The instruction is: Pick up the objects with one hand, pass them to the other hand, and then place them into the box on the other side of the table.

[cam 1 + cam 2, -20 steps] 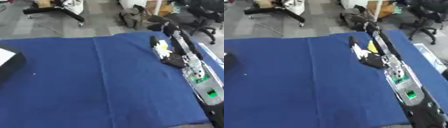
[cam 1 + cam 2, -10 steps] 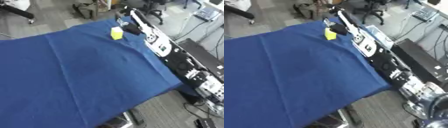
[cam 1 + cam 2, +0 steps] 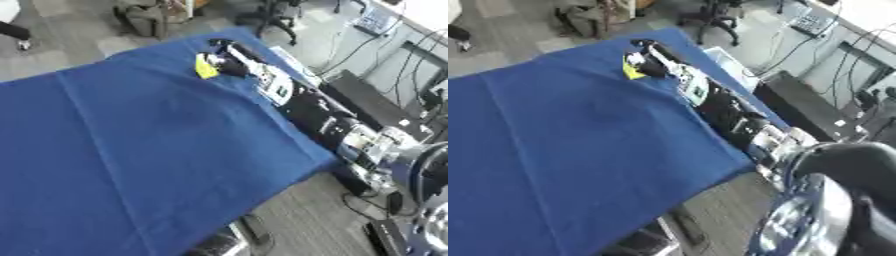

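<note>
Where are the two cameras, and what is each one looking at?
Left eye view: sits in the robot's head, looks down at the blue table; the right arm stretches to the far corner, right hand at a yellow object.
Right eye view: the head's other eye, nearly the same look; more of the robot's own body shows at lower right.
Both share the table, arm and yellow object.

Blue-clothed table [image 3: 131, 150], grey floor [image 3: 297, 220] at 5 o'clock, office chair [image 3: 715, 15] at 12, desk [image 3: 376, 107] at 3.
</note>
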### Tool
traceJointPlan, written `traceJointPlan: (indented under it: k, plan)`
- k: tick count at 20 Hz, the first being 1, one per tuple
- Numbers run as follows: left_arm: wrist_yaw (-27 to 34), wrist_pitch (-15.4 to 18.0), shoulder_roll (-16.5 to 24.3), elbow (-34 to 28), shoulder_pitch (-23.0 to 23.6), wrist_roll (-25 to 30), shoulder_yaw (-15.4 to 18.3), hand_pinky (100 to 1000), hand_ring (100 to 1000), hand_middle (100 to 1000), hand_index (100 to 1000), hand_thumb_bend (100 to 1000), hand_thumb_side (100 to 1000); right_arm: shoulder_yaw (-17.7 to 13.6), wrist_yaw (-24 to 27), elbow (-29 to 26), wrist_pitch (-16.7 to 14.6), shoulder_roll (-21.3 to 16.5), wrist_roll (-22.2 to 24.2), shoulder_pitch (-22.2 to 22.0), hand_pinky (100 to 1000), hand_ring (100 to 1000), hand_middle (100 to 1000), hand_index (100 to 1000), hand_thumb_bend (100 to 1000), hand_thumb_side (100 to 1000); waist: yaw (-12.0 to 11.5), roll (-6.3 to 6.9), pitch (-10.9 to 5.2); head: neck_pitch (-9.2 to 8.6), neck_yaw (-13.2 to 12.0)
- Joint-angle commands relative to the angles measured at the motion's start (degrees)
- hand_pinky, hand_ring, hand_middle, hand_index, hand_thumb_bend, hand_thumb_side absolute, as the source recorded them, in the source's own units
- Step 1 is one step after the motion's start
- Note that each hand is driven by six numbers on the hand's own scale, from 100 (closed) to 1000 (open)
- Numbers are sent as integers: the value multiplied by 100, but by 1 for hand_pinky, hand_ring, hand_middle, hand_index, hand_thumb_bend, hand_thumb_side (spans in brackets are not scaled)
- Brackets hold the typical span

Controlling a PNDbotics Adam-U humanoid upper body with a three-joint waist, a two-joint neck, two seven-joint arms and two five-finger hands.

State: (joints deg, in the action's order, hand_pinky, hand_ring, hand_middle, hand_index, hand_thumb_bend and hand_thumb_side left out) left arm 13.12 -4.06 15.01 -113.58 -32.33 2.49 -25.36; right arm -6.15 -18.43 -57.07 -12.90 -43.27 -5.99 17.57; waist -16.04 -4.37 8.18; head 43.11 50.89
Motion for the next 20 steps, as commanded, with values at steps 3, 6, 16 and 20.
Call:
traceJointPlan:
  k: [3,6,16,20]
  plan:
    - [-43,-18,41,-101,-208,94,-34,811,636,643,804,1000,606,-152,-293,170,159,-337,-584,12,890,902,931,961,100,882,-138,-50,4,-103,259]
    - [-64,-16,101,-101,-320,123,-39,811,636,642,804,1000,605,-209,-381,110,217,-343,-792,23,898,911,938,970,100,865,-297,-109,66,-128,413]
    - [-162,3,228,-101,-441,188,-97,812,631,637,806,1000,613,-366,-853,36,390,-299,-996,-98,972,981,987,1000,100,802,-630,-281,214,-169,710]
    - [-205,1,275,-101,-462,199,-112,812,628,634,807,1000,617,-424,-955,238,520,-275,-1158,-193,976,983,985,1000,100,817,-664,-313,252,-221,746]
